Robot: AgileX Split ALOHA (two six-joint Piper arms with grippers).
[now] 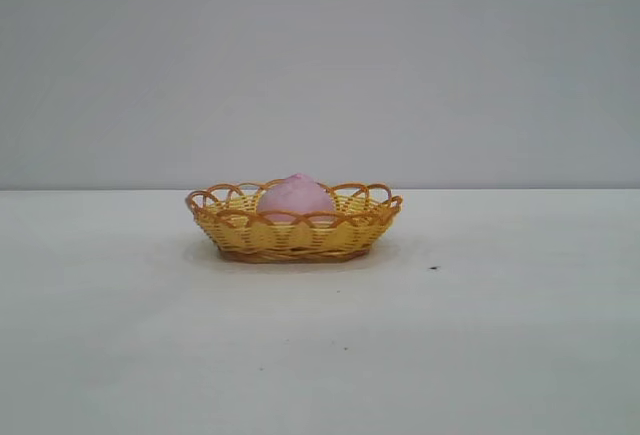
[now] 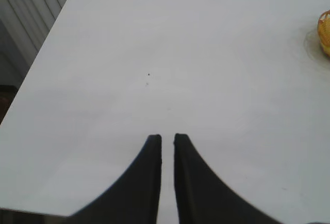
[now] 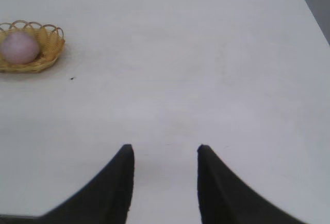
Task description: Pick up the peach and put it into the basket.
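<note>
Left claw (image 2: pixel 167 140) fingers nearly closed, narrow gap, holding nothing. Right claw (image 3: pixel 165 152) fingers spread apart, holding nothing.

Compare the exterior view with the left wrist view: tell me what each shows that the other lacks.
Only the exterior view shows the peach sitting inside the whole basket; no arm appears there. Only the left wrist view shows the left gripper, fingers nearly closed and empty, over bare table. Both show the basket, in the wrist view just a sliver, and the white table.

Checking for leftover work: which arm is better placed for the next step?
Neither: the peach already sits in the basket. Left claw nearly shut, right claw open, both empty and away from it.
</note>
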